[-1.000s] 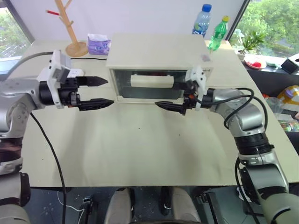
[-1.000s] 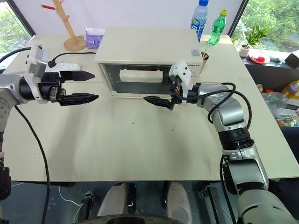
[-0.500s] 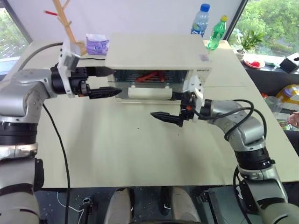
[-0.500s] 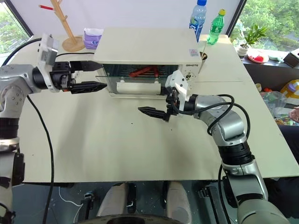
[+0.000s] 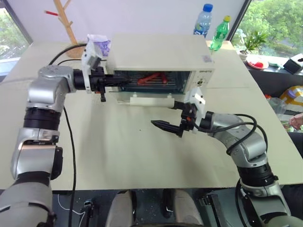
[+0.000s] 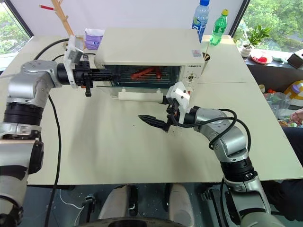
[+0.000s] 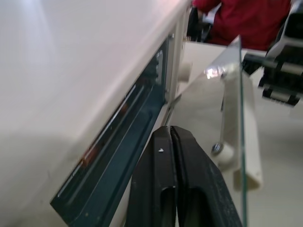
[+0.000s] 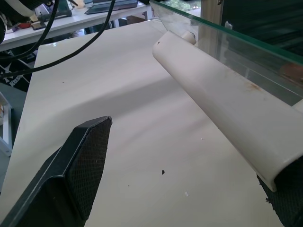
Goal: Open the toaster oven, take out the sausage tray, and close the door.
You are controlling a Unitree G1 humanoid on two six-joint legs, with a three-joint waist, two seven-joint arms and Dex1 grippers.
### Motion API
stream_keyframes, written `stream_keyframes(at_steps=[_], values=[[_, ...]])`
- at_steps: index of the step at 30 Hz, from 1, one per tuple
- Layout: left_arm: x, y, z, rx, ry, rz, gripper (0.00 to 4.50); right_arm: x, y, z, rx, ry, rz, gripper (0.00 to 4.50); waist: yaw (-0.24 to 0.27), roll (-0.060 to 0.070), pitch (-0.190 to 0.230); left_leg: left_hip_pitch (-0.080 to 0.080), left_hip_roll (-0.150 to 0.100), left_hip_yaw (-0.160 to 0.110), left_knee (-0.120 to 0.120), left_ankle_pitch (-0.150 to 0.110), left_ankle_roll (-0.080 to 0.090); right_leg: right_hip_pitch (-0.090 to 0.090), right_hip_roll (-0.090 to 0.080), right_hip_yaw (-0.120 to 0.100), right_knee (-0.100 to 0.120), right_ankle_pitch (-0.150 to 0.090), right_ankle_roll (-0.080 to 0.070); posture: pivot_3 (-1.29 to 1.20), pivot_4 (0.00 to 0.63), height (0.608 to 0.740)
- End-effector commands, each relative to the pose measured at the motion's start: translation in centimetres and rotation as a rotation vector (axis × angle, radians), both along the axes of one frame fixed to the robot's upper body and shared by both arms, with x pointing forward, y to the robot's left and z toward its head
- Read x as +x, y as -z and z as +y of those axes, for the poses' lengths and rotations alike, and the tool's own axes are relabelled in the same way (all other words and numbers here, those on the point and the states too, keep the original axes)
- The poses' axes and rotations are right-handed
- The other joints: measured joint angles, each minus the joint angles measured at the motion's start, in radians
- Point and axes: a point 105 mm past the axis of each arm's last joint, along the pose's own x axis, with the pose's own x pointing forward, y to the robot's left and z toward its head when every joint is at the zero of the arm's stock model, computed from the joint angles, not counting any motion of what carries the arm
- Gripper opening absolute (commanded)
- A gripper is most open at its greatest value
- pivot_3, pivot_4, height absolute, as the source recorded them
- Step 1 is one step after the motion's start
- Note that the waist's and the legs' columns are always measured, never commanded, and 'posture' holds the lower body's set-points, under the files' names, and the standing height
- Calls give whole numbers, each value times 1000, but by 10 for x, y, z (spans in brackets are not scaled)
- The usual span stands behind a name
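The cream-white toaster oven (image 5: 158,52) stands at the table's far middle. Its glass door (image 5: 142,92) hangs open, tilted down toward me, with the cream bar handle (image 5: 151,99) at its front edge. Red sausages (image 5: 152,77) show inside behind the wire rack; the sausage tray under them is hard to make out. My left gripper (image 5: 120,81) is shut on nothing and points right, at the left end of the oven's opening above the door. My right gripper (image 5: 164,113) stands open just in front of the handle (image 8: 222,109), whose right end lies by one finger (image 8: 289,198).
Two bottles (image 5: 204,19) (image 5: 221,32) stand behind the oven on the right. A wooden rack (image 5: 71,28) and a purple tissue pack (image 5: 98,43) are at the back left. A black cable (image 5: 66,142) trails from the left arm. A person's hand (image 5: 296,120) shows at the right edge.
The door has swung from closed down to open. My left gripper moved right to the oven's opening and shut. My right gripper drew back toward me and lower, staying open.
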Motion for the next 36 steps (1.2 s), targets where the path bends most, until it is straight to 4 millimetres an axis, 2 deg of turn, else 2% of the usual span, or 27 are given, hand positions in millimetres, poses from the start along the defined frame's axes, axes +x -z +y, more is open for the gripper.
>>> stream_keyframes(at_steps=[1,4,10,14,17,21,23,29,32,36], values=[[1,-4,0,62,22,-64,17,-7,-12,2,25,-19,-45,4500,0,0,0,0,0,0,0,0,0,0,0,0,0,0,0,0,150,722],[3,0,1,74,25,-67,17,-4,-7,-5,-9,20,-43,4500,2,0,0,0,0,0,0,0,0,0,0,0,0,0,0,0,150,722],[3,1,-1,65,33,-64,17,5,6,-34,-108,139,-6,4500,5,0,0,-1,-1,0,1,0,1,1,-1,0,0,0,0,0,150,722],[0,5,-1,58,37,-49,17,-4,13,-61,-196,176,21,4500,4,0,0,-1,-1,0,1,-1,1,1,-1,0,0,0,0,0,150,722],[-2,10,0,53,37,-35,17,-21,12,-77,-240,148,50,4500,4,0,0,-1,0,0,1,-1,2,1,-1,0,0,0,0,0,150,722],[-9,22,0,52,41,-3,17,-48,-12,-94,-225,70,83,4500,2,0,0,0,0,0,2,-1,2,1,-1,0,0,0,0,0,150,722],[-13,31,0,54,41,16,17,-54,-25,-102,-214,65,84,4500,1,0,0,0,0,-1,2,-1,2,1,-1,0,0,0,0,0,150,722],[-23,57,-5,82,45,55,17,-46,-54,-117,-166,140,57,4500,4,0,0,0,0,-1,2,-1,2,2,0,0,-1,0,0,0,150,722],[-22,81,-4,158,21,45,17,-39,-55,-120,-176,175,39,4500,5,0,0,0,0,-1,2,-1,2,2,-1,0,-1,0,0,0,150,722],[-19,94,-1,185,-13,46,17,-36,-54,-117,-169,181,36,4500,5,0,0,0,0,-1,2,-1,2,2,-1,0,-1,0,0,0,150,722]])
